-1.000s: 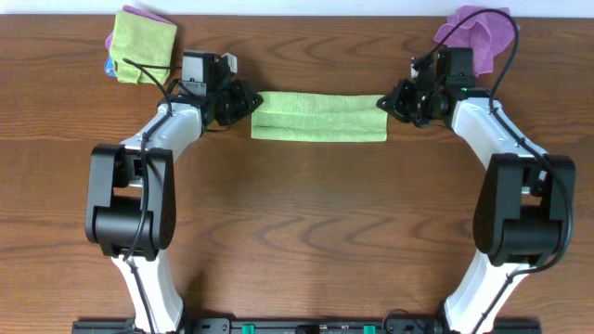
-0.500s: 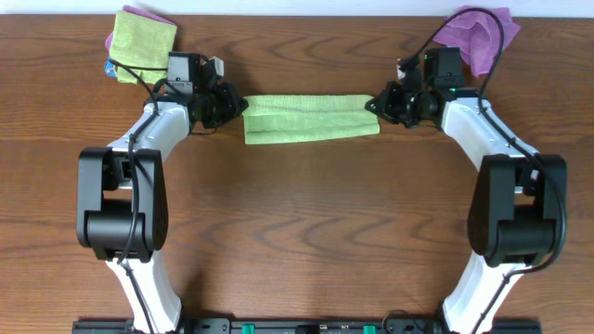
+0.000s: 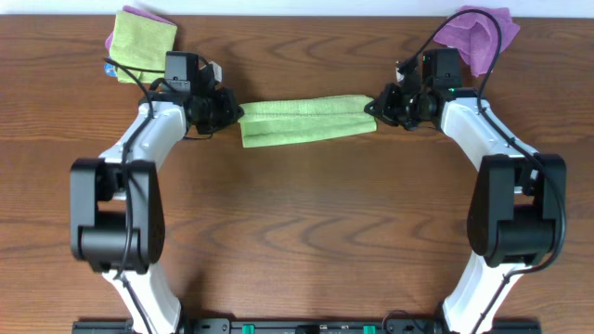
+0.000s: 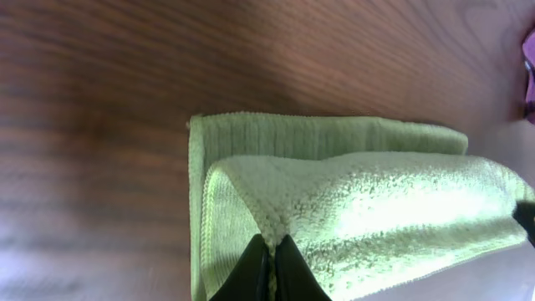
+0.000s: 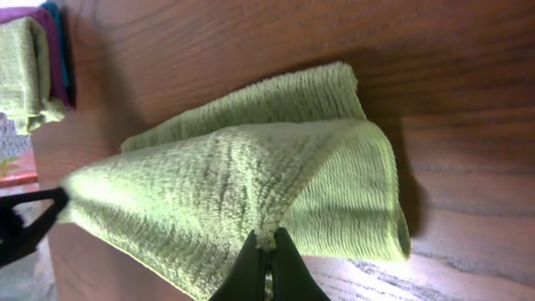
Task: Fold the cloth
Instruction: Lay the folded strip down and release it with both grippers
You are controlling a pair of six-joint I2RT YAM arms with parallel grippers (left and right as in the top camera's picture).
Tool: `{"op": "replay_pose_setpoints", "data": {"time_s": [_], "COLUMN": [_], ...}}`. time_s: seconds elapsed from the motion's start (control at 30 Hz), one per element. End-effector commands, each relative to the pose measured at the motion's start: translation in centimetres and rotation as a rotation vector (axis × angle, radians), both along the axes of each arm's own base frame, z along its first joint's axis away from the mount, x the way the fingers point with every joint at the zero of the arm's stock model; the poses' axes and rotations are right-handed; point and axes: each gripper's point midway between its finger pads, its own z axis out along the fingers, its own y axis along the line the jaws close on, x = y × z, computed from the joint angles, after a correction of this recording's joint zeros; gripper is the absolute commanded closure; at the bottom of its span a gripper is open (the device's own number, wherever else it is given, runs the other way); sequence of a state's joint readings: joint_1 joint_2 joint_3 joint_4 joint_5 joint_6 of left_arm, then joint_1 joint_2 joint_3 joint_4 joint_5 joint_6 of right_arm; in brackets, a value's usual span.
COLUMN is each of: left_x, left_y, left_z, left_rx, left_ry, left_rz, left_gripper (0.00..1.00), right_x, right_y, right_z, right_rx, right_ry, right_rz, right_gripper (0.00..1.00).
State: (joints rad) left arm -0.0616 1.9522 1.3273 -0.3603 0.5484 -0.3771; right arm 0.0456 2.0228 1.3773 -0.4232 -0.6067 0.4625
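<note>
While both of its short ends are pinched, the cloth (image 3: 302, 121) stretches as a long folded strip across the far part of the bench (image 3: 297, 241), between the two arms. The left claw (image 4: 269, 255) is clamped tight on the fuzzy top layer at the strip's left end, and a lower layer lies flat on the wood beneath. The right claw (image 5: 267, 247) grips the opposite end the same way (the pile bunches into a small ridge there). Seen from overhead, the strip slants a little, its right end farther back. A second green cloth (image 3: 144, 35) sits folded at the far left corner, and a crumpled purple cloth (image 3: 478, 28) lies at the far right.
</note>
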Motion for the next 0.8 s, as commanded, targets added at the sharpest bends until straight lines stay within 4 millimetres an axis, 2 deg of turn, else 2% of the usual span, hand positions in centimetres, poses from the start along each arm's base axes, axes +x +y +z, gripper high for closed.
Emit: {"op": "replay_pose_setpoints", "data": {"time_s": [0.0,0.2,0.27,0.33,0.5,0.77], "left_x": [0.1,-2.5,-3.0,-2.8,-1.6,-1.7], "left_y": [1.6,1.4,2.0,2.6,2.6,-0.2], "left_z": [1.4,0.2,-0.3,-0.5,-0.5,-3.0], "left_rx": [0.085,0.092,0.129,0.164,0.167,0.14], "left_ry": [-0.03,0.088,0.118,0.11,0.065,0.09], "left_rz": [0.013,0.001,0.015,0.03,0.037,-0.026], "left_gripper": [0.94,0.94,0.94,0.94,0.94,0.94], "right_x": [0.0,-0.4,-0.4,-0.3,-0.3,0.4], "right_y": [0.1,0.0,0.0,0.1,0.2,-0.5], "right_z": [-0.8,-1.2,-1.3,-1.5,-1.8,-1.8], "right_rx": [-0.004,-0.019,-0.039,-0.058,-0.095,-0.131], "right_ry": [0.013,0.037,0.034,0.033,0.022,-0.002], "right_rz": [0.013,0.01,0.007,0.004,0.009,-0.014], "right_gripper": [0.98,0.98,0.98,0.99,0.98,0.98]}}
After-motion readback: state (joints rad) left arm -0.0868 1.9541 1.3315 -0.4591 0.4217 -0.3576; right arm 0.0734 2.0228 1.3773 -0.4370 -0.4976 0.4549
